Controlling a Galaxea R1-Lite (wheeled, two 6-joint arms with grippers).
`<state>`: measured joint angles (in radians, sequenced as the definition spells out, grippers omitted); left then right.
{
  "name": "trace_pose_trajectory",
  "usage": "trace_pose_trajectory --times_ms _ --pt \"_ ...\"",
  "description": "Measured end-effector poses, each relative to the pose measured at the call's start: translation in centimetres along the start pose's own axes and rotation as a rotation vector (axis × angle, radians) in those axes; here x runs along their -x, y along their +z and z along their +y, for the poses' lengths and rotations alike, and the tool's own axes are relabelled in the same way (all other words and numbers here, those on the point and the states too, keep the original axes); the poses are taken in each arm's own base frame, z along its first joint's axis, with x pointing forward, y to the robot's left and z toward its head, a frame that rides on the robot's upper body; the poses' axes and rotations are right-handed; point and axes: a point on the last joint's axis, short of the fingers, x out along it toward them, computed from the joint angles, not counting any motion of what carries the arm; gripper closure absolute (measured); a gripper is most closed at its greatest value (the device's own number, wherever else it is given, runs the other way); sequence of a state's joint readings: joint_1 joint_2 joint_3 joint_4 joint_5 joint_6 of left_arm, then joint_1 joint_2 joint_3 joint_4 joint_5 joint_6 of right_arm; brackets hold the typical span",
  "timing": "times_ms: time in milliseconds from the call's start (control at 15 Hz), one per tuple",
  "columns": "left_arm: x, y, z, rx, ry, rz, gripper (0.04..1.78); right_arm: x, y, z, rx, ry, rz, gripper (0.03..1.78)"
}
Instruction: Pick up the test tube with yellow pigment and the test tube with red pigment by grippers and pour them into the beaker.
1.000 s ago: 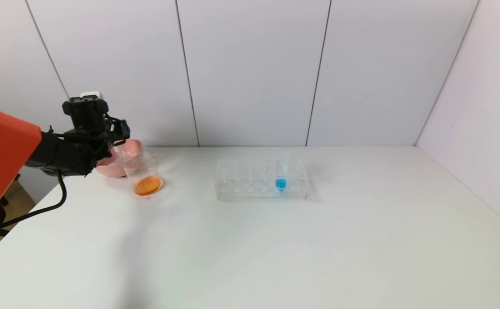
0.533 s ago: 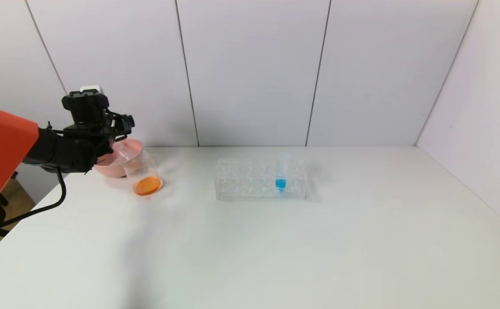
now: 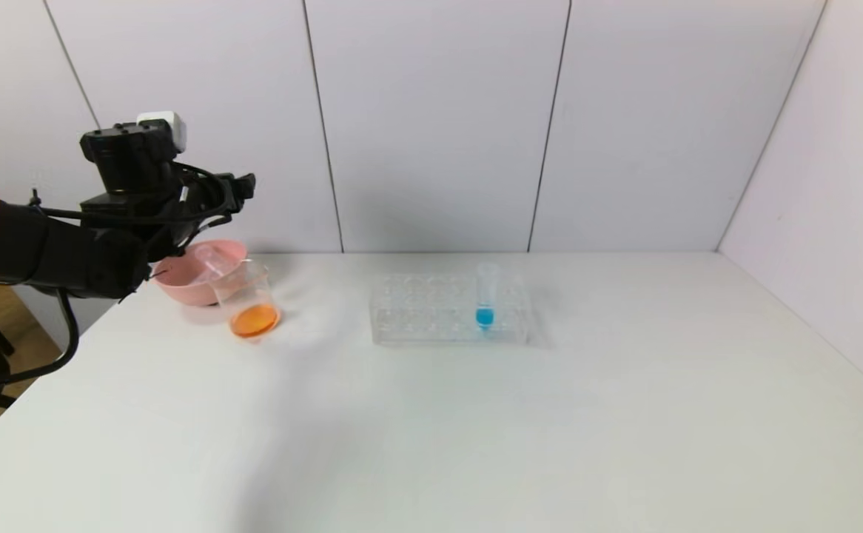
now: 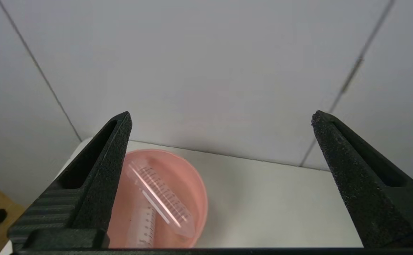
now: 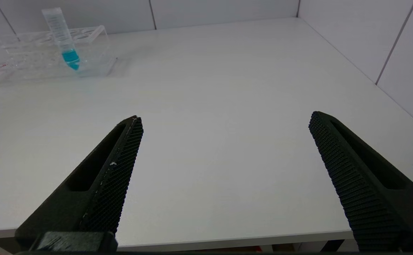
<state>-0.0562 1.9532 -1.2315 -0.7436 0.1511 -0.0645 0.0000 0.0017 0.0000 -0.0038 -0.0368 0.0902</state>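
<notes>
The beaker (image 3: 246, 298) stands on the table's far left and holds orange liquid. Two clear, empty graduated tubes lie in the pink bowl (image 3: 180, 285) behind it; in the left wrist view one tube (image 4: 162, 196) lies across the other (image 4: 142, 226). No yellow or red tint shows in them, so I cannot tell which is which. My left gripper (image 3: 235, 194) is open and empty, raised above the bowl; its wide-open jaws also show in its wrist view (image 4: 220, 120). My right gripper (image 5: 226, 118) is open and empty, low by the table's front edge, outside the head view.
A clear tube rack (image 3: 450, 311) stands mid-table with one blue-tipped tube (image 3: 485, 296) upright in it; the right wrist view also shows the rack (image 5: 22, 60) and that tube (image 5: 64, 39). White walls close the back and right side.
My left gripper has risen from the pink bowl and swung up and a little to the right. The beaker, bowl and rack have not moved.
</notes>
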Motion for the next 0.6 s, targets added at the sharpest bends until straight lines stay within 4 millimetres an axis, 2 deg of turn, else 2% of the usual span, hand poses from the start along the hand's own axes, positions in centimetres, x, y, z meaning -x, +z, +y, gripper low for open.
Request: trace_pose_trajectory --times_ms 267,600 --pt "6.1 1.8 -0.6 -0.049 -0.233 -0.035 0.06 0.0 0.0 0.0 0.0 0.0 0.0 0.1" --pt "13.2 4.7 0.7 -0.131 -0.241 -0.123 0.06 0.0 0.0 0.0 0.0 0.0 0.0 0.1"
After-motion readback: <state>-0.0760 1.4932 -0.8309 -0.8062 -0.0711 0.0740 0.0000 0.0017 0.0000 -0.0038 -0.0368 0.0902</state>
